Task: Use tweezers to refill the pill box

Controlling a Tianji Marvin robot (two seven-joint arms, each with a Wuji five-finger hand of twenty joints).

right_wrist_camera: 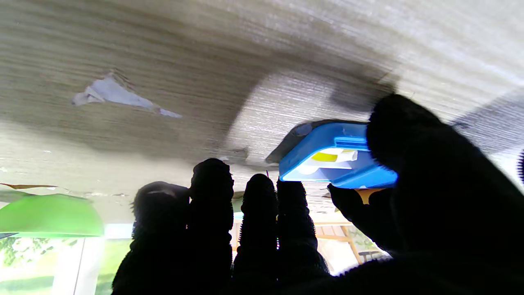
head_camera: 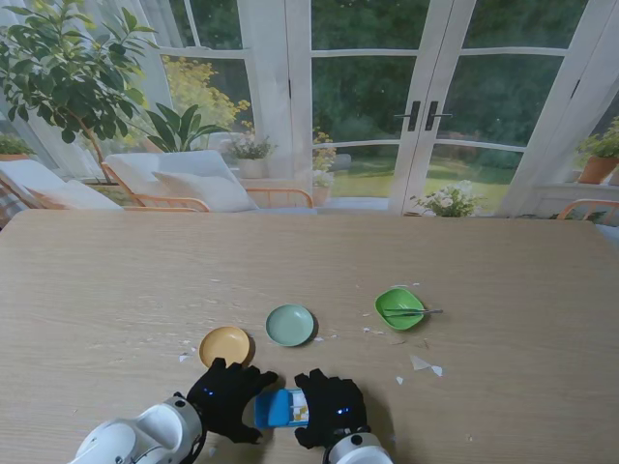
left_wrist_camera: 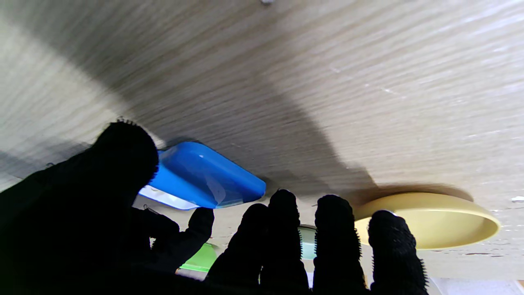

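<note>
The blue pill box (head_camera: 281, 408) lay at bottom centre, pinched between the left hand (head_camera: 228, 397) and right hand (head_camera: 332, 406), both gripping it. The tweezers (head_camera: 414, 312) rested across the green dish (head_camera: 398, 307), centre right.

A wooden worktop (head_camera: 116, 280) is filling the scene, and small white paper scraps (head_camera: 424, 364) are lying scattered on its near right part, with a few more specks near the middle. A yellow dish (head_camera: 224, 345) is sitting near the middle, and a pale green dish (head_camera: 289, 325) is sitting just right of it and slightly farther away, the two apart. Beyond the far edge, glass doors (head_camera: 426, 106) are showing a garden, a leafy potted plant (head_camera: 68, 68) is standing at the far left, and cushioned lounge chairs (head_camera: 184, 184) are resting beside it.
</note>
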